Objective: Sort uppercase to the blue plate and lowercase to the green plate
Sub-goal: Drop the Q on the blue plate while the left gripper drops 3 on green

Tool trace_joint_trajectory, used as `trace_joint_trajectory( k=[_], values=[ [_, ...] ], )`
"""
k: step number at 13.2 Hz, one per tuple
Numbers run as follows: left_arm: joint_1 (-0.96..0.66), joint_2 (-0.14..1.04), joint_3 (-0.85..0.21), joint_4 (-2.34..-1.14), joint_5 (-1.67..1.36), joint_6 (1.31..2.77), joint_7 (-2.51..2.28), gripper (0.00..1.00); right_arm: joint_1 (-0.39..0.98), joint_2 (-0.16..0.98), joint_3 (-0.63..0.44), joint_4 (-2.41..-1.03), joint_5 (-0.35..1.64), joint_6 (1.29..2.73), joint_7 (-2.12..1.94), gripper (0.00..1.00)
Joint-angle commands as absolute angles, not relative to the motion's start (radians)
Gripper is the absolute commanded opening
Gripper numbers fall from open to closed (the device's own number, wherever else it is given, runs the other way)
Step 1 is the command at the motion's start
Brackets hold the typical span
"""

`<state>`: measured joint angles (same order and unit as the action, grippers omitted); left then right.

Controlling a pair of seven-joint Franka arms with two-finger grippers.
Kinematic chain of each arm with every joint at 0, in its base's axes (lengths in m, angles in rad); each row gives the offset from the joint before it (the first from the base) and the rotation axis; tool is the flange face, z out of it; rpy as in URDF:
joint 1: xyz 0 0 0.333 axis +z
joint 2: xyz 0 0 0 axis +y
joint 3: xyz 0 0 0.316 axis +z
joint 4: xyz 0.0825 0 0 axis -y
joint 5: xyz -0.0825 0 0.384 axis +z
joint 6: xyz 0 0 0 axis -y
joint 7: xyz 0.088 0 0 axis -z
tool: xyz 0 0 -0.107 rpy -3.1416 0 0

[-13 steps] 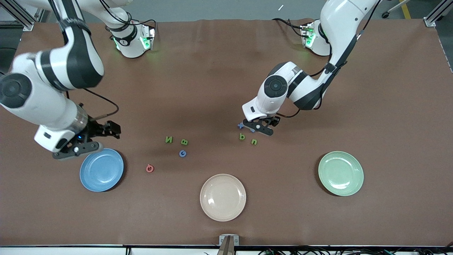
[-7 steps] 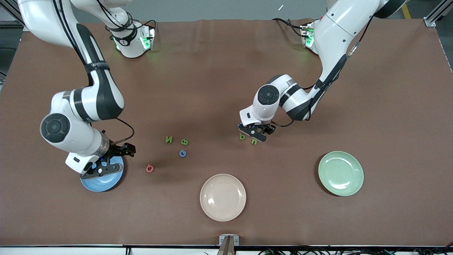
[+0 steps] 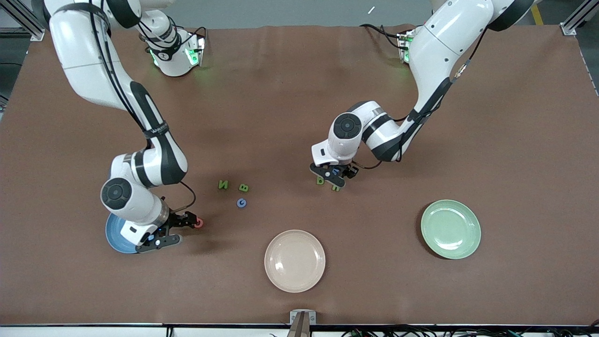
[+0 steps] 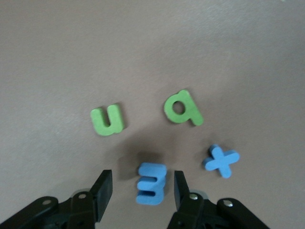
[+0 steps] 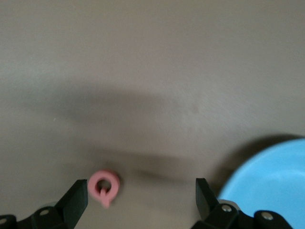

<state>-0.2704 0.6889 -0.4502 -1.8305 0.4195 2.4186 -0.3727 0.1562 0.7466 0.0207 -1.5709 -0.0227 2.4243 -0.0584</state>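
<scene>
**A:** Where is the left hand (image 4: 143, 187)?

**B:** Low over the tabletop (image 3: 281, 93) in the middle of the front view, among the lowercase letters. It is partly open, with a finger (image 4: 104, 187) on each side of the blue m piece (image 4: 151, 175). A sliver of tabletop shows on both sides, so it grips nothing.

**A:** And the other lowercase pieces?

**B:** They lie close by in the left wrist view: the blue x (image 4: 221, 161), the green u (image 4: 108, 120) and the green q-shaped piece (image 4: 182, 107), all flat and apart from one another. The green plate (image 3: 450, 229) sits lower in the front view, toward the left arm's end, with nothing on it.

**A:** The right hand (image 5: 141, 193)?

**B:** Spread wide and holding nothing, it is low over the tabletop between the pink Q (image 5: 104, 185) and the blue plate (image 5: 271, 181). The Q lies just inside one finger (image 5: 76, 198).

**A:** The remaining capitals?

**B:** The green N (image 3: 223, 185), green B (image 3: 243, 187) and blue G (image 3: 241, 202) cluster mid-frame on the tabletop. A cream plate (image 3: 295, 260) sits at the lower middle.
</scene>
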Motion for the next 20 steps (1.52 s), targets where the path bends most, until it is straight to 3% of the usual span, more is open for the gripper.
trace_joint_trajectory(
  k=[1,2,6,7,10,13,19,20],
  values=[
    [-0.279,0.713,-0.448,-1.81,0.445,2.431,-0.403,0.6,0.161,0.784,0.025,-1.552,-0.017,2.453,-0.051,1.0],
    [-0.281,0.713,-0.448,-1.812,0.445,2.43,-0.402,0.55,0.163,0.79,0.025,-1.554,-0.015,2.453,-0.051,1.0],
    [-0.291,0.713,-0.448,-1.812,0.445,2.424,-0.403,0.05,0.192,0.795,0.026,-1.562,-0.014,2.448,-0.037,1.0],
    [-0.287,0.709,-0.446,-1.813,0.445,2.419,-0.403,0.02,0.199,0.793,0.028,-1.566,-0.014,2.441,-0.037,1.0],
    [-0.185,0.622,-0.454,-1.828,0.443,2.392,-0.39,0.02,0.201,0.793,0.026,-1.583,-0.015,2.445,-0.038,1.0],
    [-0.044,0.545,-0.478,-1.825,0.428,2.278,-0.394,0.01,0.206,0.793,0.026,-1.592,-0.015,2.441,-0.038,0.88],
    [0.208,0.551,-0.505,-1.79,0.443,2.209,-0.316,0.02,0.206,0.788,0.026,-1.594,-0.015,2.413,-0.038,0.29],
    [0.228,0.573,-0.505,-1.769,0.445,2.212,-0.295,0.07,0.206,0.788,0.026,-1.594,-0.015,2.404,-0.037,0.19]
  ],
)
